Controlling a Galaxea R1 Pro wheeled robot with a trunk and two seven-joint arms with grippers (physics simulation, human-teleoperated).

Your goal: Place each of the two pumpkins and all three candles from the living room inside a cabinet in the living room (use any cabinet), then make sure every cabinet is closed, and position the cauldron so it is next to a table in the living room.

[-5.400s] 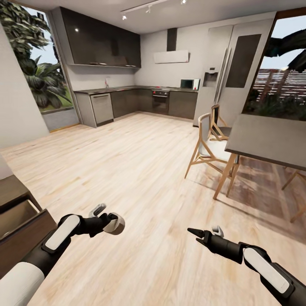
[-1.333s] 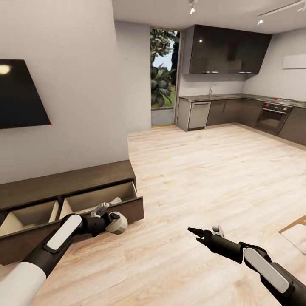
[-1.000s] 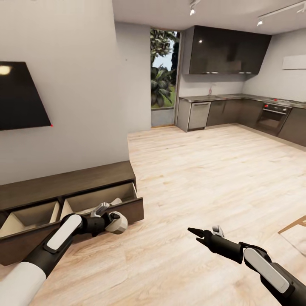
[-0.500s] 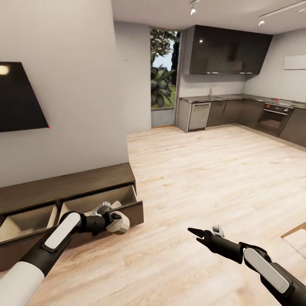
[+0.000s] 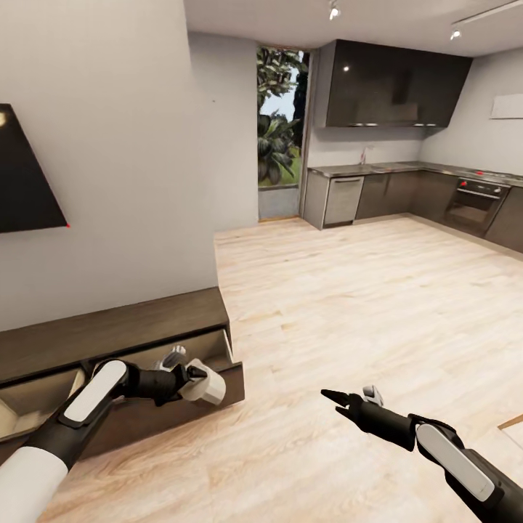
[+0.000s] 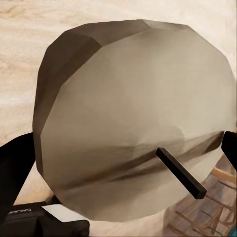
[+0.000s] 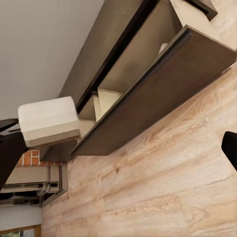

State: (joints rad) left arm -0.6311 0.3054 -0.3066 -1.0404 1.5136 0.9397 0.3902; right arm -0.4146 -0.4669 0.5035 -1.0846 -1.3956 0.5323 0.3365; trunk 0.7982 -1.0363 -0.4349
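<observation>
My left gripper (image 5: pixel 190 375) is shut on a candle (image 5: pixel 204 384), a stubby pale cylinder held just above the front panel of an open drawer of the cabinet (image 5: pixel 109 330). The cabinet is long, low and dark brown, and stands against the wall at the left with two drawers pulled out. In the left wrist view the candle (image 6: pixel 133 118) is seen end on, wick towards the camera, with dark fingers (image 6: pixel 15 168) on both sides. The right wrist view looks across at the candle (image 7: pixel 49 121) and the open drawer (image 7: pixel 163 94). My right gripper (image 5: pixel 341 401) is open over bare floor.
A black screen (image 5: pixel 25 174) hangs on the wall above the cabinet. Grey kitchen units (image 5: pixel 407 196) line the far right wall beside a tall window (image 5: pixel 280 131). Light wood floor (image 5: pixel 349 305) stretches between. A pale wooden corner (image 5: pixel 512 421) shows at the right edge.
The whole view has shifted, so the camera moved: the cabinet and screen sit further left and lower. The candle stays in my left gripper, now over the drawer front. The right arm looks unchanged.
</observation>
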